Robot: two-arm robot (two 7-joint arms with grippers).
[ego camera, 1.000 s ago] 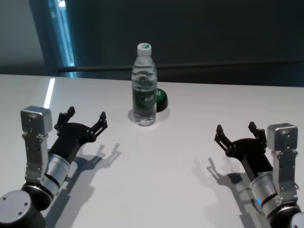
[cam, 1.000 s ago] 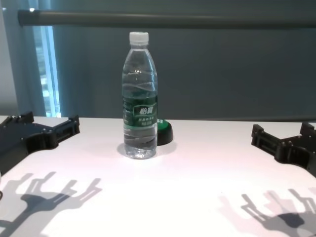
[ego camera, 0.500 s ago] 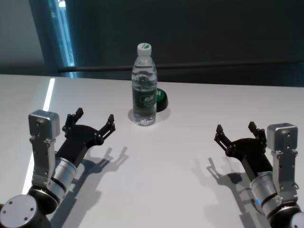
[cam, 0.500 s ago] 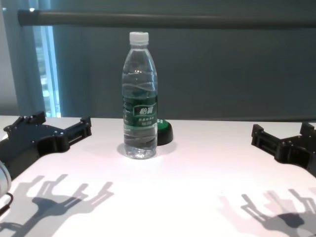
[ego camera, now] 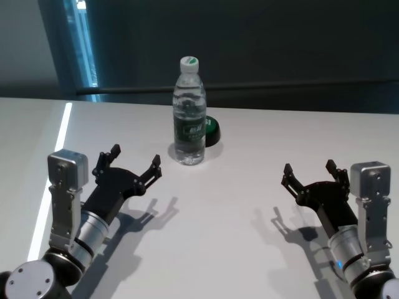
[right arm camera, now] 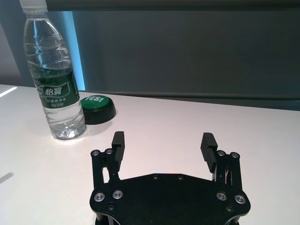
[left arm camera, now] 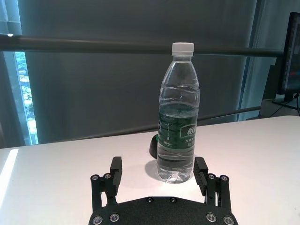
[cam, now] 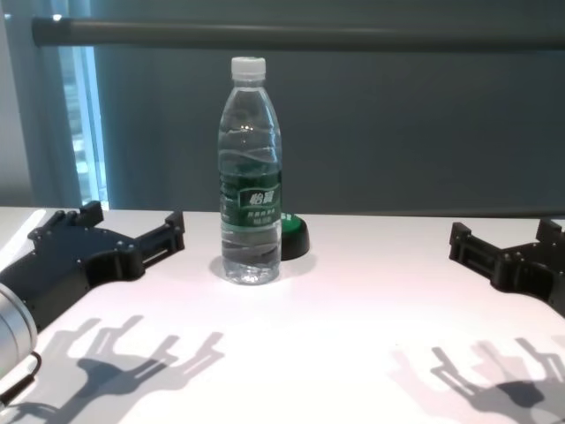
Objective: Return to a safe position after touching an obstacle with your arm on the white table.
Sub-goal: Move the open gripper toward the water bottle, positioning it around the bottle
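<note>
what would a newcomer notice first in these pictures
The bottle catches the eye first: it stands upright mid-table with a green puck right behind it. Next come the two open black grippers over the white table: the left gripper points at the bottle from the near left with a gap between them, and the right gripper hangs well off to the right.

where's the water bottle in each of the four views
Head view: water bottle upright at centre, far part of the white table.
Left wrist view: just right of centre, beyond the open left tool.
Right wrist view: far left edge, cap cropped.
Chest view: left of centre.
Shared landmark: the green-topped puck beside the bottle.
</note>
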